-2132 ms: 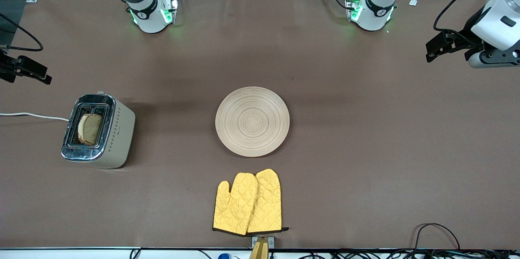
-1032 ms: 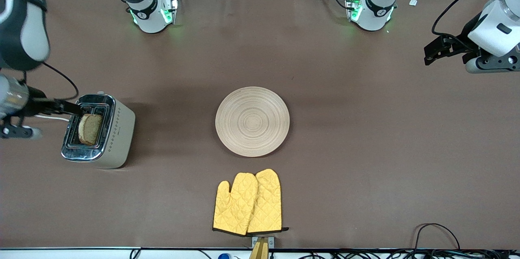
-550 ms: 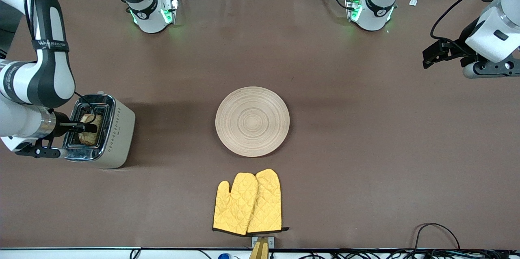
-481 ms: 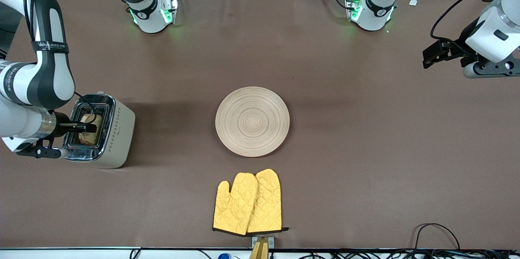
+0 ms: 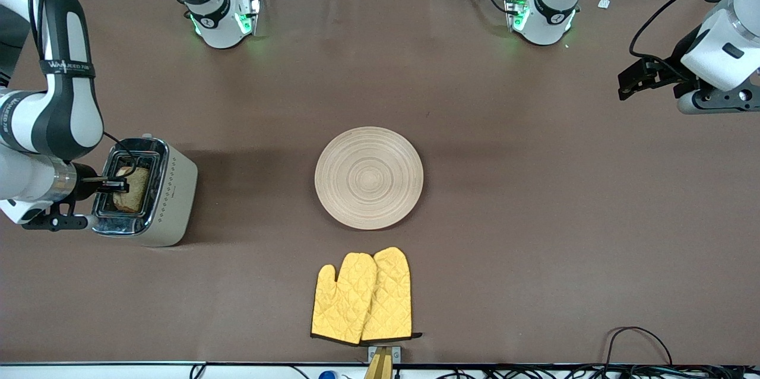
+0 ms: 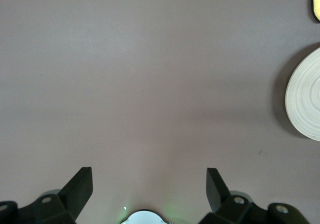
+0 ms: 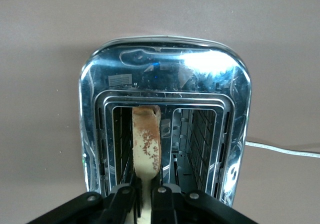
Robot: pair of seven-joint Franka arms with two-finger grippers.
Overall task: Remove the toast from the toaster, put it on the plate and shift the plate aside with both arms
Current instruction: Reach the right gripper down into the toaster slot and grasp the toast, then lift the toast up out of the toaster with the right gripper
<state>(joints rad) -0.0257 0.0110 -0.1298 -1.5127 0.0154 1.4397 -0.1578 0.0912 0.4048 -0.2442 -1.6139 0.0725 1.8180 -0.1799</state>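
The right gripper [image 5: 122, 184] is down at the toaster [image 5: 144, 190], which stands at the right arm's end of the desk [image 5: 534, 218]. Its jaws are clamped on the toast [image 5: 135, 189], and in the right wrist view the slice [image 7: 146, 144] stands upright on edge in one slot of the toaster [image 7: 165, 74], pinched between the two black fingers [image 7: 162, 201]. The plate [image 5: 369, 177] lies flat at the middle of the desk, well apart from the toaster. The yellow oven mitts [image 5: 363, 297] lie nearer the front camera than the plate. The left gripper [image 5: 638, 76] waits over the left arm's end of the desk, jaws wide apart above bare desk.
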